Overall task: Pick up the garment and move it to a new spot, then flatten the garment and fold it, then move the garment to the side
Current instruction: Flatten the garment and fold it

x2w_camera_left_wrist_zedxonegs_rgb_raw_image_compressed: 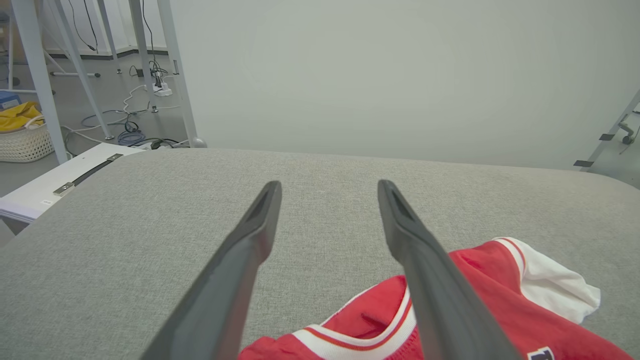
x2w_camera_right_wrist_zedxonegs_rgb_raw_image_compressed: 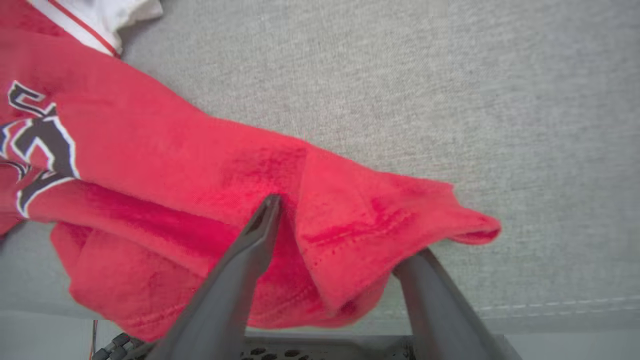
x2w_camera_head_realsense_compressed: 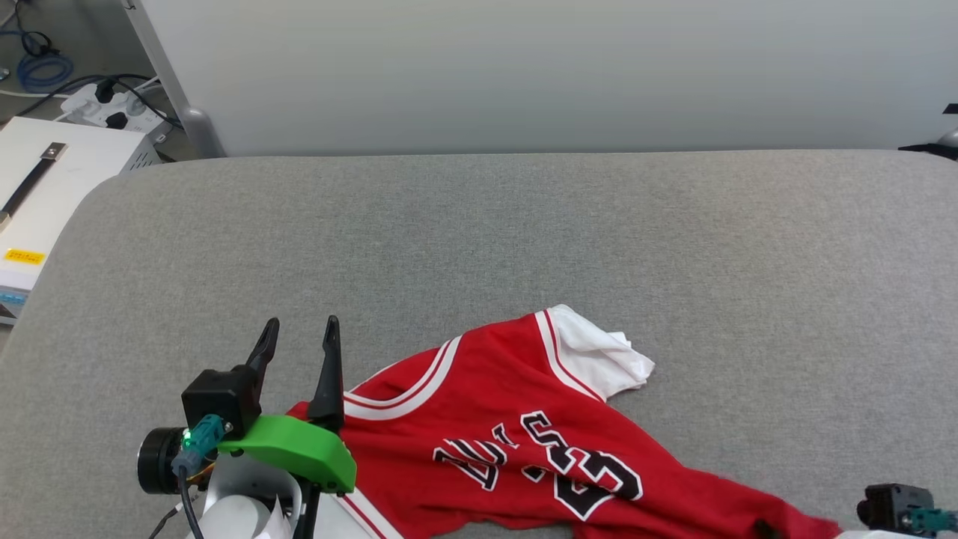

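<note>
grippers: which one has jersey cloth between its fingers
The right gripper: a red fold of the jersey lies between its spread fingers. The left gripper is open with bare cushion between its fingertips.

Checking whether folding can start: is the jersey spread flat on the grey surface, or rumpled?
Rumpled, neither flat nor folded. The garment lies skewed on the grey surface, lettering creased, white sleeve crumpled, hem bunched in folds.

Desk (x2w_camera_head_realsense_compressed: 524,239): grey woven cloth cover, matt, coarse weave. Shirt (x2w_camera_head_realsense_compressed: 479,419): red knit cloth, matt, soft, creased; sleeve (x2w_camera_head_realsense_compressed: 606,352) at its 1 o'clock corner, white cloth, rumpled. Left claw (x2w_camera_head_realsense_compressed: 301,323): dark plastic, smooth, dull sheen. Green guard (x2w_camera_head_realsense_compressed: 299,449) at its 6 o'clock: smooth plastic, slight gloss.
</note>
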